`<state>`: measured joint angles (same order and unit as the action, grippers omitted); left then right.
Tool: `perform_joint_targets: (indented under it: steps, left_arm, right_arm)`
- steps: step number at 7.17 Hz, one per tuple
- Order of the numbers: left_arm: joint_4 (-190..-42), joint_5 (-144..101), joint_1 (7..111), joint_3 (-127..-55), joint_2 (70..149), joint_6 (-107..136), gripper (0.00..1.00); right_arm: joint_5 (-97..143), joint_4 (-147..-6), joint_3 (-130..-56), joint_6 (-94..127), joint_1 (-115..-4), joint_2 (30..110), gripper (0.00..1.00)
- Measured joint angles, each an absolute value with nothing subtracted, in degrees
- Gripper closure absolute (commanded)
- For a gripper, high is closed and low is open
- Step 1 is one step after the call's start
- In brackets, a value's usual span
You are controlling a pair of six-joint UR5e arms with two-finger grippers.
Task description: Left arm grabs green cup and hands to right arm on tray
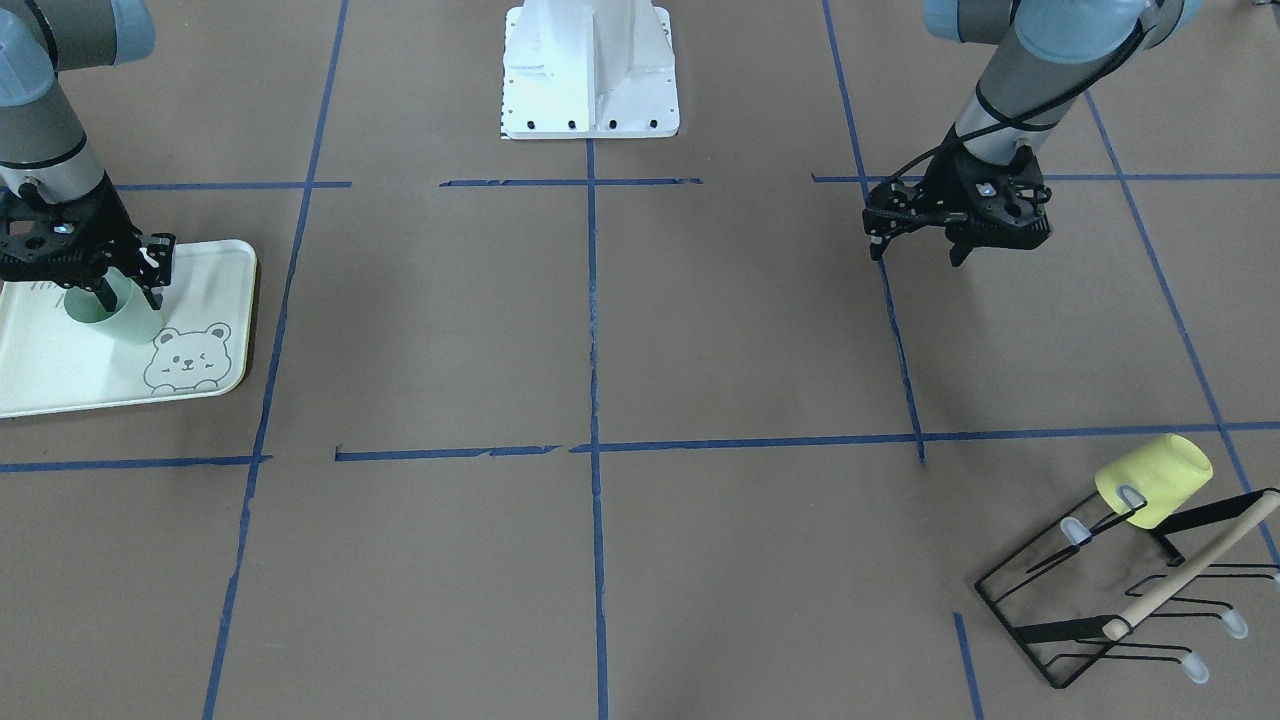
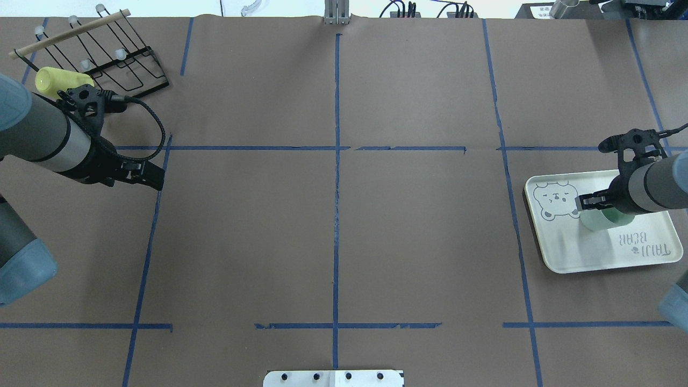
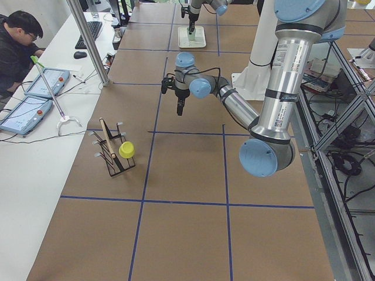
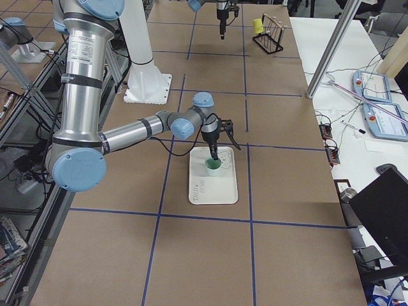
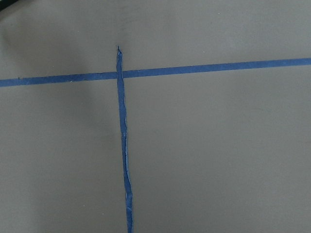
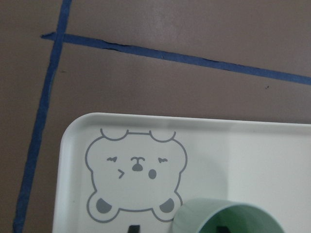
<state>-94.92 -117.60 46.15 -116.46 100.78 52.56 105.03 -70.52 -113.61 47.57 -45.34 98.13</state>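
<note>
The pale green cup (image 1: 135, 322) stands on the tray (image 1: 200, 280) beside the bear drawing; the overhead view shows the cup (image 2: 594, 221) and tray (image 2: 564, 252) too. My right gripper (image 1: 128, 290) is over the cup, one finger inside it and one outside. In the right wrist view a dark fingertip (image 6: 221, 228) shows inside the cup (image 6: 204, 208), and the jaws stand apart. My left gripper (image 1: 920, 250) hangs open and empty above bare table, far from the tray, and shows in the overhead view (image 2: 153, 180).
A yellow cup (image 1: 1155, 480) sits on a black wire rack (image 1: 1100, 600) with a wooden bar, at the table corner near the left arm. The white robot base (image 1: 590, 70) stands at the table's middle edge. Blue tape lines cross the brown table.
</note>
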Motion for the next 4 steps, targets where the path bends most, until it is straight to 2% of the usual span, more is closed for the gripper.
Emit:
perform_joint_targets:
  steps: [2,4]
  left_arm:
    - [-94.92,-117.60,46.15,-116.47,100.76,52.54,0.00]
    - [-94.76,-118.26,46.86,-116.62,100.30,49.47,0.00]
  right_arm:
    - [110.67,-74.33,-115.53,42.22,-50.07,97.62,0.00]
    - [118.98,-79.89,-115.52,24.70,-60.60,97.88,0.00]
